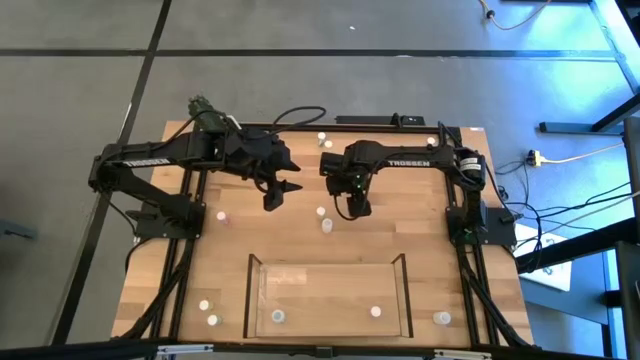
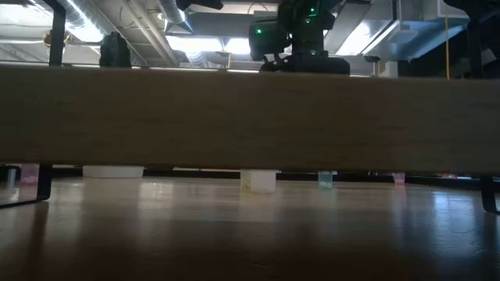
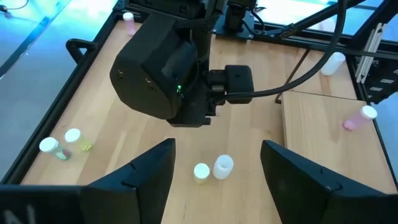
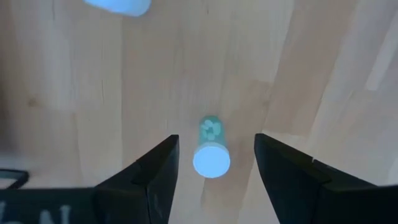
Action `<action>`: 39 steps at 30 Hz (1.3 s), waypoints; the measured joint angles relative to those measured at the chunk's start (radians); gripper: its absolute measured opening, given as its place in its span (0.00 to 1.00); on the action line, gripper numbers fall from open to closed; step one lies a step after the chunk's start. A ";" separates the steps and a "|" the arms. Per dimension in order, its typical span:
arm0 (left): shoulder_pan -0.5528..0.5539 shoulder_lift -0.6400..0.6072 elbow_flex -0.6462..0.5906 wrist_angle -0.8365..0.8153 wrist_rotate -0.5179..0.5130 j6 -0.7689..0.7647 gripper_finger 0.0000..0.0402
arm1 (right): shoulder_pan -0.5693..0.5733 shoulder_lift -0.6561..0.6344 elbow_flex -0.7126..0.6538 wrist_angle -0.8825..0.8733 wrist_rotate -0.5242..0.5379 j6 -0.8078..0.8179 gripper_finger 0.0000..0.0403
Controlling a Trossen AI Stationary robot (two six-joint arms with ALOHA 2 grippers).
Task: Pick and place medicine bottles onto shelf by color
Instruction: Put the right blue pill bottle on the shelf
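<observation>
- The shelf (image 1: 402,290), a raised wooden board on black side brackets, holds two pale-capped medicine bottles (image 1: 278,317), one near each end, well apart from both claws.
- Wooden table (image 1: 230,250) inside a black frame; grey floor around it.
- The right claw (image 4: 211,165) hangs over the table's middle, fingers apart, a green-tinted bottle (image 4: 210,149) between them, not gripped.
- The left claw (image 3: 214,174) hovers beside it, fingers apart, two white bottles (image 3: 222,165) just ahead.
</observation>
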 joint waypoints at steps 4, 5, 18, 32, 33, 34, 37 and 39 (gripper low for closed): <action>0.000 0.000 0.000 0.000 0.000 0.000 0.57 | 0.000 0.000 0.000 0.001 0.000 0.038 0.52; 0.000 0.000 0.000 0.001 0.000 0.000 0.57 | 0.000 0.000 0.000 0.002 0.000 0.038 0.52; 0.000 0.000 0.000 -0.006 0.000 -0.001 0.57 | -0.002 -0.008 0.000 -0.005 -0.046 0.072 0.52; 0.002 0.000 -0.001 -0.020 -0.003 0.001 0.57 | -0.002 -0.039 -0.021 -0.045 -0.013 0.119 0.52; 0.004 0.000 -0.001 -0.024 -0.005 0.001 0.57 | -0.002 -0.047 -0.040 -0.042 0.003 0.127 0.52; 0.006 0.000 -0.001 -0.027 -0.006 0.001 0.57 | -0.003 -0.060 -0.062 -0.043 0.020 0.143 0.52; 0.011 0.000 -0.001 -0.026 -0.008 0.002 0.57 | -0.006 -0.134 -0.130 -0.019 0.045 0.189 0.52; 0.017 0.000 -0.001 -0.025 -0.008 0.001 0.57 | -0.006 -0.186 -0.173 0.028 0.049 0.199 0.52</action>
